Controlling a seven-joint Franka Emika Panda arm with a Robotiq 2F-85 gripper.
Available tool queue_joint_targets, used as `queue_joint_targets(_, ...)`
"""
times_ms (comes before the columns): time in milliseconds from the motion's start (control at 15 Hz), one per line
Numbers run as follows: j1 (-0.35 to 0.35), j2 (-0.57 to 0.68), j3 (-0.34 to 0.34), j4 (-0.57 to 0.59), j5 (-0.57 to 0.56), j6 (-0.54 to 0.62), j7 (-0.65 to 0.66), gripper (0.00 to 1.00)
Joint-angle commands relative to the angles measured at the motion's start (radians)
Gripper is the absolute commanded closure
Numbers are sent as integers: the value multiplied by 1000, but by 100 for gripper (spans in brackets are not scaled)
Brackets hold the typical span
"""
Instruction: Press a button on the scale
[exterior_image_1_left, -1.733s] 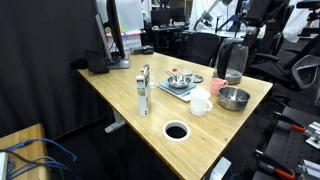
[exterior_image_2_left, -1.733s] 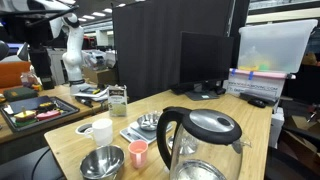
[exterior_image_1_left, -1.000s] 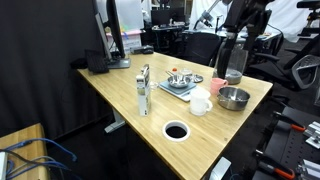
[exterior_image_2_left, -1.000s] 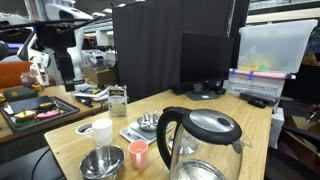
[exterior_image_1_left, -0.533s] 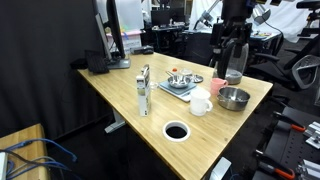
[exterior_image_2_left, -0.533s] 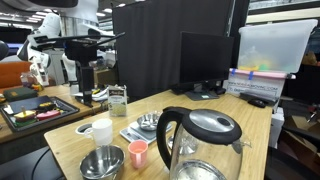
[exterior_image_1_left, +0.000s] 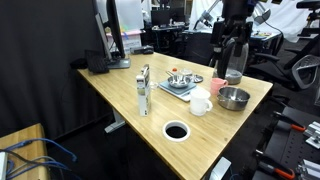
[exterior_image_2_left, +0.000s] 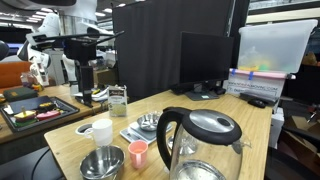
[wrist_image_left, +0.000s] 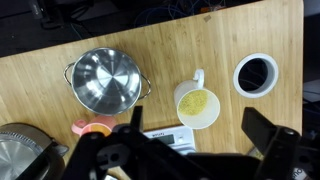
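The scale (wrist_image_left: 172, 140) is a flat silver-grey slab with a white front strip and a display. In the wrist view it lies just below the white mug (wrist_image_left: 198, 104) and is partly hidden by my gripper body. In both exterior views (exterior_image_1_left: 170, 87) (exterior_image_2_left: 132, 133) it carries a small metal dish. My gripper (wrist_image_left: 198, 122) is open and empty, with dark fingers either side of the mug and scale. It hangs well above the table (exterior_image_1_left: 232, 48) (exterior_image_2_left: 88, 88).
A steel bowl (wrist_image_left: 103, 80), a pink cup (wrist_image_left: 95, 126) and a kettle (wrist_image_left: 20, 150) stand beside the scale. A round cable hole (wrist_image_left: 255, 74) is near the mug. A tall carton (exterior_image_1_left: 144, 90) and a monitor (exterior_image_2_left: 205, 65) stand further along the table.
The arm swung in over the table and turned the gripper downward between 1.7 s and 0.5 s ago. It has moved only slowly since.
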Motion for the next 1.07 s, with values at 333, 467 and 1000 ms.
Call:
queue_joint_targets(333,-15,133,7,15,-96,136,-2,2)
queue_joint_targets(467,-18,172,4,21,-117,170,5,19)
queue_joint_targets(1000,-45,291,-27,79,-203,248,21,81)
